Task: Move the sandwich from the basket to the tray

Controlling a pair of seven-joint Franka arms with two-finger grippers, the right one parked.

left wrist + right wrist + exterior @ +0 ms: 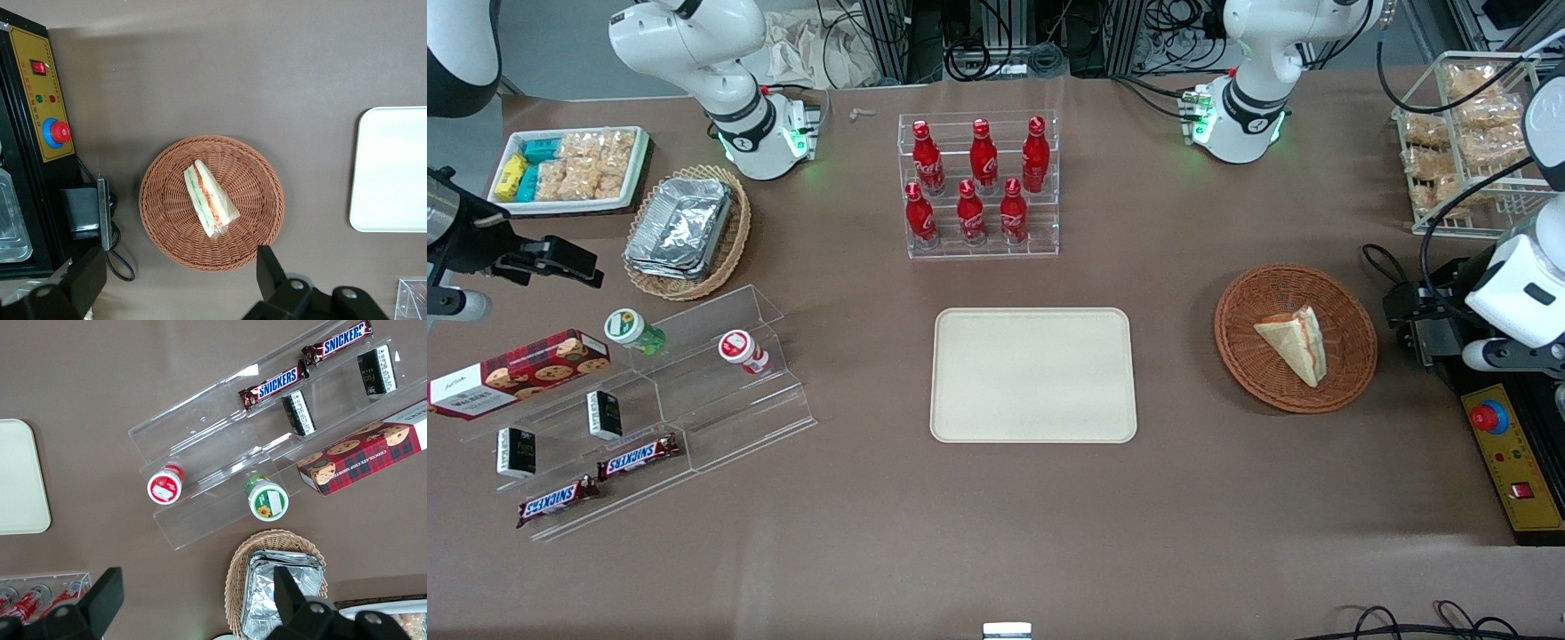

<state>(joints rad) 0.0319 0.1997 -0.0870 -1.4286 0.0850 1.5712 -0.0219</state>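
The sandwich (1294, 342), a pale bread wedge with red and green filling, lies in the round reddish-brown wicker basket (1245, 356). The cream tray (1034, 374) lies flat beside the basket, toward the parked arm's end of the table, with nothing on it. My gripper (1405, 320) hangs above the table beside the basket, toward the working arm's end. In the left wrist view the sandwich (210, 198) rests near the middle of the basket (167, 213), and the tray (393, 170) shows at the edge. There my gripper (180, 280) is open, its fingers spread apart and holding nothing.
A black and yellow control box (1507, 462) with a red button sits just past the gripper. A rack of red bottles (980, 182) stands farther from the camera than the tray. A wire rack of snack bags (1467, 133), a foil-filled tan basket (689, 231) and an acrylic snack shelf (658, 400) line the table's ends.
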